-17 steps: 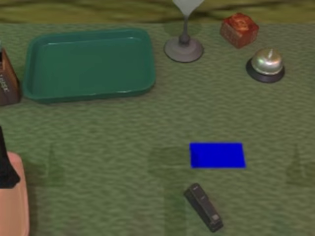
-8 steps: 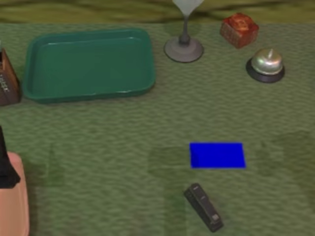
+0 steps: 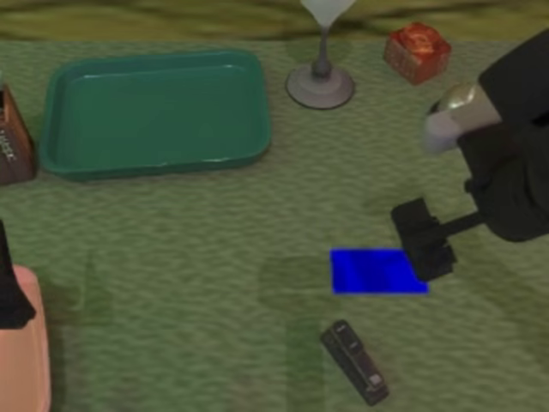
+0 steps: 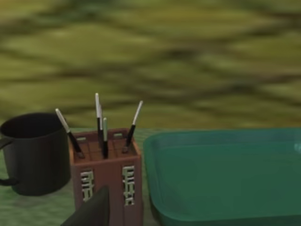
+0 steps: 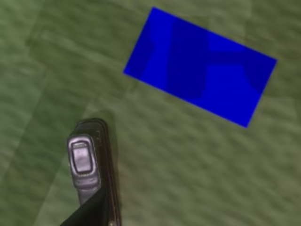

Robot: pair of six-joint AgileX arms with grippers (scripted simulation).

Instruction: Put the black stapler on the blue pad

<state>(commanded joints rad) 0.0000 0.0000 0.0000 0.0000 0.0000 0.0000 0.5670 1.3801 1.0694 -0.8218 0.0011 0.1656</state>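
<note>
Green mottled table [image 3: 189, 257]. Black stapler [image 3: 355, 361] lying flat and slantwise near the front edge, just below the blue pad [image 3: 377, 271], apart from it. Right pincer [image 3: 422, 239] hanging over the pad's right end, reaching in from the right side, empty; cannot tell how wide. Left pincer [image 3: 10, 300] parked at the left edge, cannot tell its spread. Green tray [image 3: 154, 112] at back left, well apart.

Black stapler [image 3: 355, 361] unobstructed; right gripper [image 3: 423, 239] overlaps blue pad [image 3: 373, 272] corner.
</note>
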